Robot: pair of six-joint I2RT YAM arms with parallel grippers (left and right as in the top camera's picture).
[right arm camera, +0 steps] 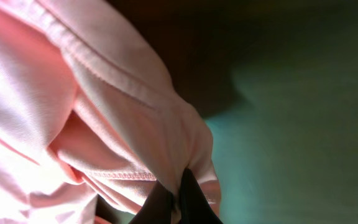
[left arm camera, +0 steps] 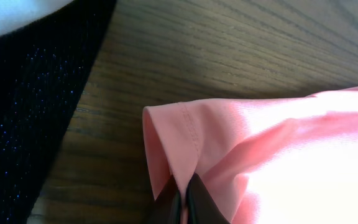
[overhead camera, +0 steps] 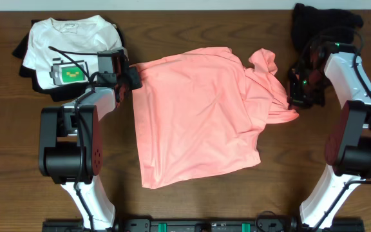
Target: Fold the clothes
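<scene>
Salmon-pink cloth filled the middle of the wooden table [overhead camera: 192, 206]: the pink T-shirt [overhead camera: 198, 119] lay mostly flat with a plain side up, between the two arms. Its right part was doubled over in a looser layer, and one end was drawn up in a bunch toward the right arm.

The left gripper [overhead camera: 131, 78] sat at the shirt's upper left corner. In the left wrist view its dark fingertips [left arm camera: 173, 202] were pressed together on the hemmed edge of the pink cloth, which rose in a small fold just above the wood.

The right gripper [overhead camera: 296, 96] was at the shirt's far right end. From its own wrist camera the fingertips [right arm camera: 160, 205] were likewise pinched shut on a gathered, seamed bit of the pink fabric.

A white T-shirt [overhead camera: 69, 42] with a small green-and-grey print lay at the upper left on top of a black garment [overhead camera: 24, 61], close beside the left gripper. Another heap of black cloth [overhead camera: 324, 22] lay at the upper right corner, behind the right arm.
</scene>
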